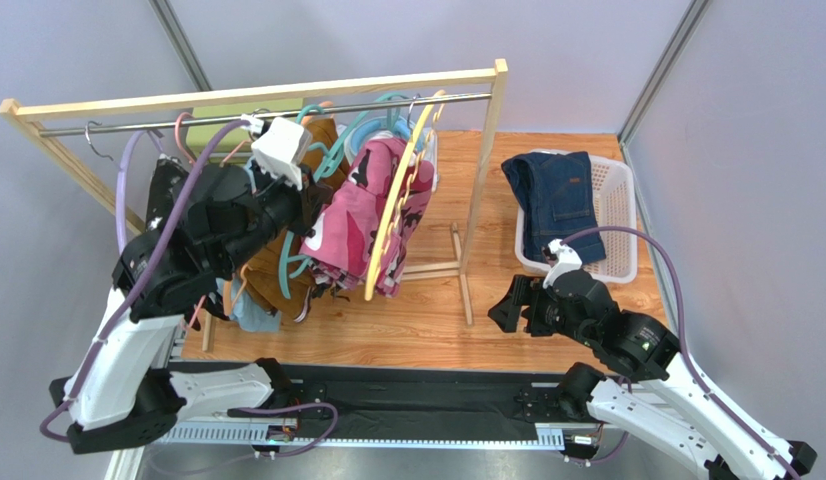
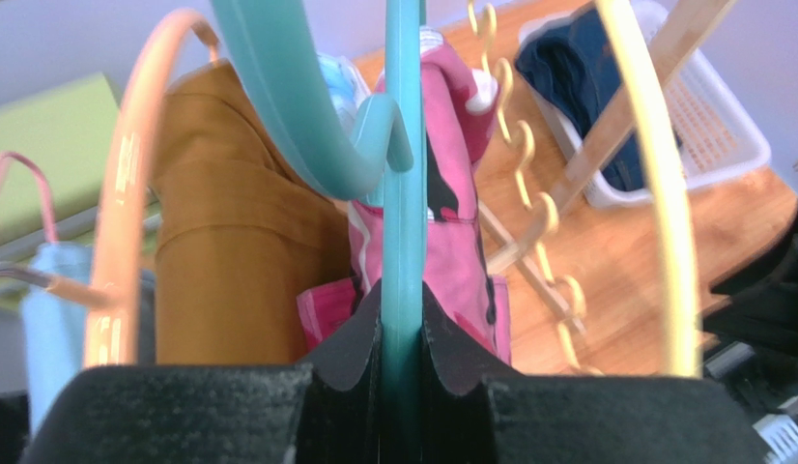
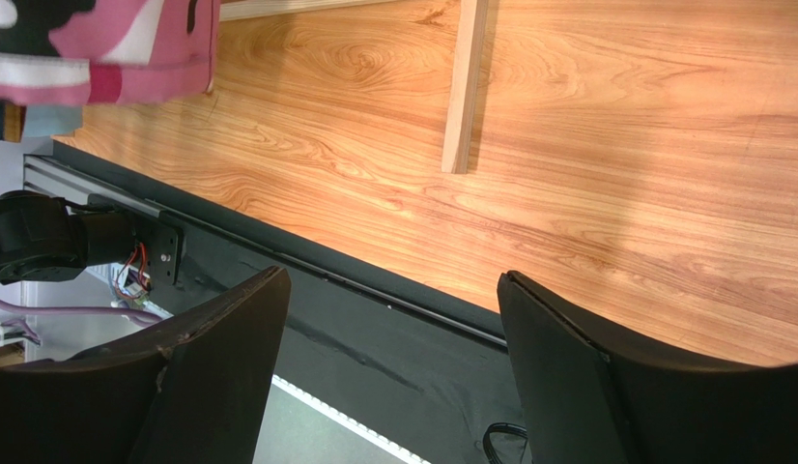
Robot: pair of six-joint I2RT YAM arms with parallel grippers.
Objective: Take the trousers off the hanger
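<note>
The pink floral trousers [image 1: 372,215] hang on a teal hanger [image 2: 403,145] on the wooden rack [image 1: 257,92]. My left gripper [image 1: 320,197] is shut on that teal hanger, its jaws [image 2: 403,302] pinching the hanger's bar just above the pink cloth [image 2: 461,251]. Mustard-brown trousers [image 1: 287,270] hang to the left, also in the left wrist view [image 2: 229,271]. Light blue trousers [image 1: 249,312] hang behind them. Black speckled cloth [image 1: 165,185] shows at the rack's left. Dark navy trousers [image 1: 555,195] lie in the white basket [image 1: 619,215]. My right gripper [image 1: 507,305] is open and empty, low over the table's front edge [image 3: 393,338].
A yellow hanger [image 1: 397,200] hangs right of the pink trousers, and a peach hanger [image 2: 118,242] is left of the mustard pair. The rack's wooden foot [image 3: 466,87] lies on the table ahead of my right gripper. A black strip [image 3: 393,319] runs along the front.
</note>
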